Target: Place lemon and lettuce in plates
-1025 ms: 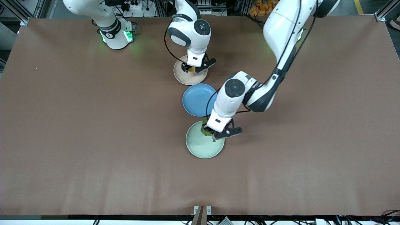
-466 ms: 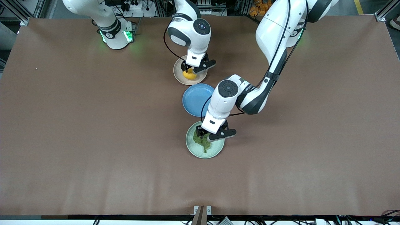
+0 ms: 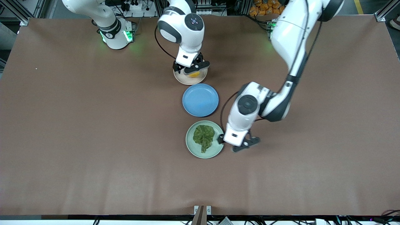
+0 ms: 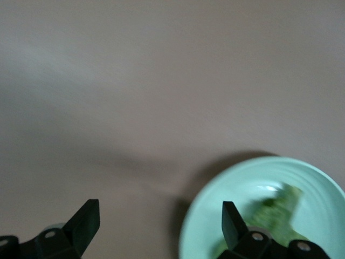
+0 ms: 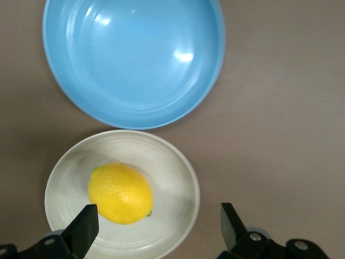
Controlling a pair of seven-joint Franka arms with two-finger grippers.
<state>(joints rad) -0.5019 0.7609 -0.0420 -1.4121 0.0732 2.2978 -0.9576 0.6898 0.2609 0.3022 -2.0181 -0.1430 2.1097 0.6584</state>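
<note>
The lemon [image 5: 119,193] lies free on the beige plate [image 5: 178,178]; from the front the lemon [image 3: 195,74] is half hidden under my right gripper [image 3: 191,67], which hovers open above that plate [image 3: 187,82]. The right gripper [image 5: 156,226] holds nothing. The dark green lettuce [image 3: 203,137] lies flat on the mint plate [image 3: 193,148]. My left gripper [image 3: 235,144] is open and empty over the table just beside that plate, toward the left arm's end. In the left wrist view the gripper [image 4: 159,224] straddles the mint plate's rim [image 4: 253,178], with the lettuce [image 4: 275,208] blurred at the edge.
An empty blue plate [image 3: 200,100] sits between the two other plates, also seen from the right wrist [image 5: 135,59]. The three plates form a line along the middle of the brown table [image 3: 93,125].
Both grippers opened. The lettuce dropped flat onto the mint plate and the lemon onto the beige plate. The left gripper moved off the plate toward its own end; the right one lifted a little.
</note>
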